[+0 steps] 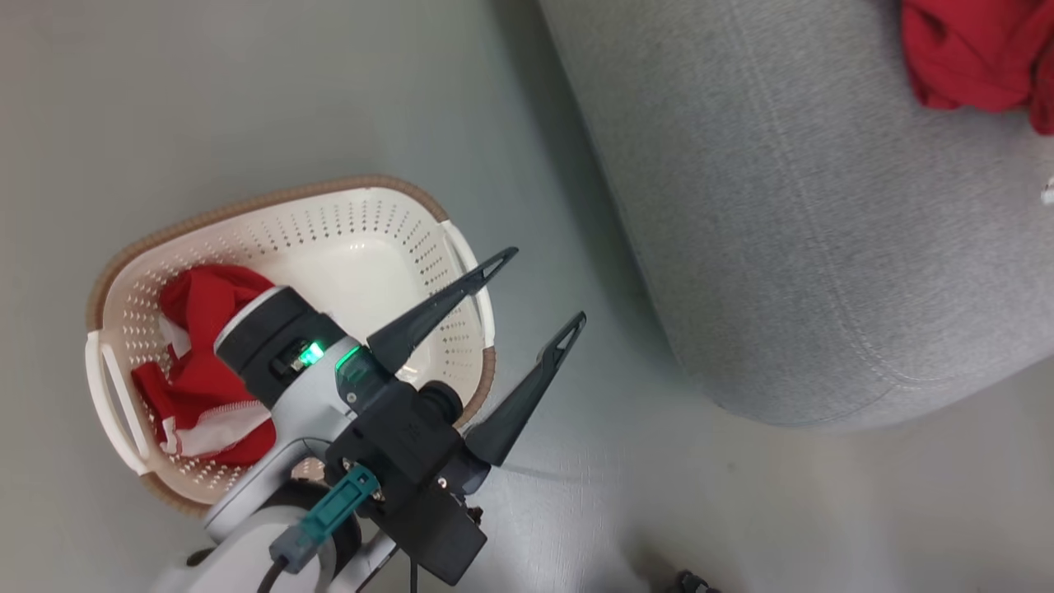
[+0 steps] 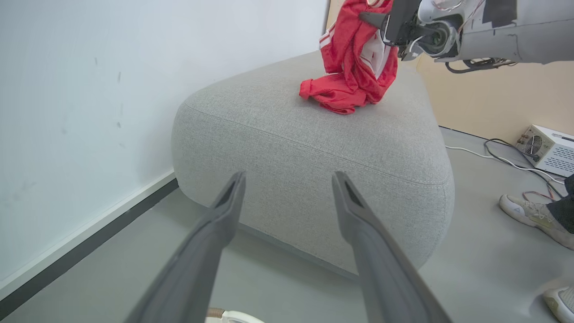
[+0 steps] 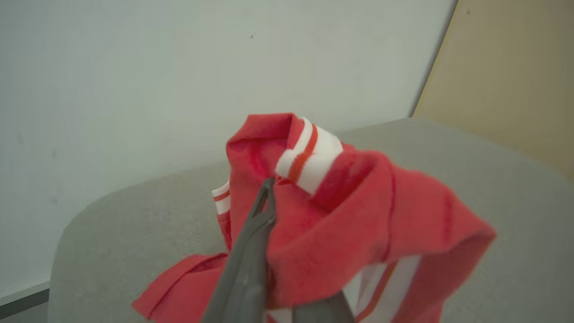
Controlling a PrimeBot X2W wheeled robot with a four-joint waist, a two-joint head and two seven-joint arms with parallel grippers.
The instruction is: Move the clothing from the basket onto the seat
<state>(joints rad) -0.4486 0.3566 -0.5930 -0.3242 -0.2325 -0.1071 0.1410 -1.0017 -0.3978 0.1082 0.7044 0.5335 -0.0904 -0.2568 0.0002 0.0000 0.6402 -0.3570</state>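
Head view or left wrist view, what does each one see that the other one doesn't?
Head view adds: a red white-trimmed fabric garment lying inside the oval cream perforated plastic basket. Left wrist view adds: a white wall, a person's pale shoe, a white vented box, and the right claw shut on a second red striped garment. Shared: that second garment, the big grey woven-fabric sofa seat, the open left claw, the grey floor.

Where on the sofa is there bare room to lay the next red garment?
The sofa is bare across its near side, from the front seam up to the red garment. It is crowded at the far end, where that garment hangs from the shut right gripper.
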